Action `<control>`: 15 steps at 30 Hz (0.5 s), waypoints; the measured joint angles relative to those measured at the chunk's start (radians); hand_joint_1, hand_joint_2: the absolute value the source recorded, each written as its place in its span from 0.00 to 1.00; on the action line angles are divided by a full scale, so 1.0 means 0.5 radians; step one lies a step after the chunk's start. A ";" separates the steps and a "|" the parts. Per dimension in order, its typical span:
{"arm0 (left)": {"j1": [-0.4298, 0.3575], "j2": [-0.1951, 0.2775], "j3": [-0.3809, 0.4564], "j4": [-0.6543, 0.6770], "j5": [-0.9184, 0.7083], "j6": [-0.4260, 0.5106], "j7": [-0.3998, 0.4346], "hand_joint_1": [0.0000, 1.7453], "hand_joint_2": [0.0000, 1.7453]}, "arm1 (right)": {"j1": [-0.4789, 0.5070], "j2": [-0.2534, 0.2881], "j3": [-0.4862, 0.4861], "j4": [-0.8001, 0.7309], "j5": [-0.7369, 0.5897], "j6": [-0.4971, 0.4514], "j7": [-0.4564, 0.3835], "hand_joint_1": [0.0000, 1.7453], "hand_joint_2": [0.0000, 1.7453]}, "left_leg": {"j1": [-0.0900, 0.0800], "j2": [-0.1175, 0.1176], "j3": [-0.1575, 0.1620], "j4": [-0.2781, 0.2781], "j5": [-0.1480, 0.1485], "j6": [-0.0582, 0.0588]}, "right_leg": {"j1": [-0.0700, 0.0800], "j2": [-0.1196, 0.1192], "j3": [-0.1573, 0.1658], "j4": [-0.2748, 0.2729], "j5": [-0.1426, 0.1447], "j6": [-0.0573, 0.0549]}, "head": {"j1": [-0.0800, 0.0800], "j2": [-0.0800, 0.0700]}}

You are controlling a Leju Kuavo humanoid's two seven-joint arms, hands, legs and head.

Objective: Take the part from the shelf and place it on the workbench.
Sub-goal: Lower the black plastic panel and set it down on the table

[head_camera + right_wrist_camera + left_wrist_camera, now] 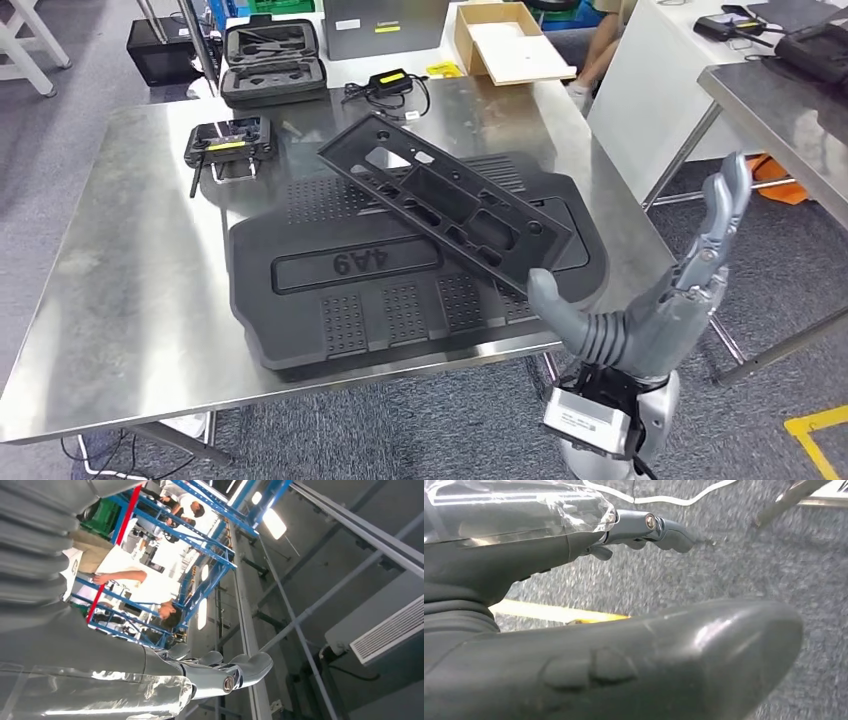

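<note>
A long black part [445,200] with several cut-outs lies slantwise on a large black moulded panel [330,300] marked 9A4, which rests on the steel workbench [130,290]. My right hand [660,300] is off the bench's front right corner, palm up, fingers spread and raised, holding nothing and touching neither the part nor the panel. In the right wrist view the right hand [150,680] points up toward the ceiling, empty. My left hand [524,550] hangs over grey carpet, its fingers [659,527] stretched out with nothing in them.
On the far side of the bench lie a black controller [228,142], an open black case [272,62], a cabled adapter [390,85] and a wooden box [510,42]. Another steel table [790,100] stands to the right. A person [600,40] is behind the bench.
</note>
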 joint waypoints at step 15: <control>0.011 -0.008 0.000 0.000 0.049 0.019 -0.026 0.00 0.00 | 0.042 0.000 -0.052 0.002 0.000 0.000 0.095 0.00 0.00 | -0.019 -0.009 -0.110 0.209 -0.122 -0.066 | 0.017 -0.013 0.204 -0.365 0.179 -0.107 | -0.002 0.000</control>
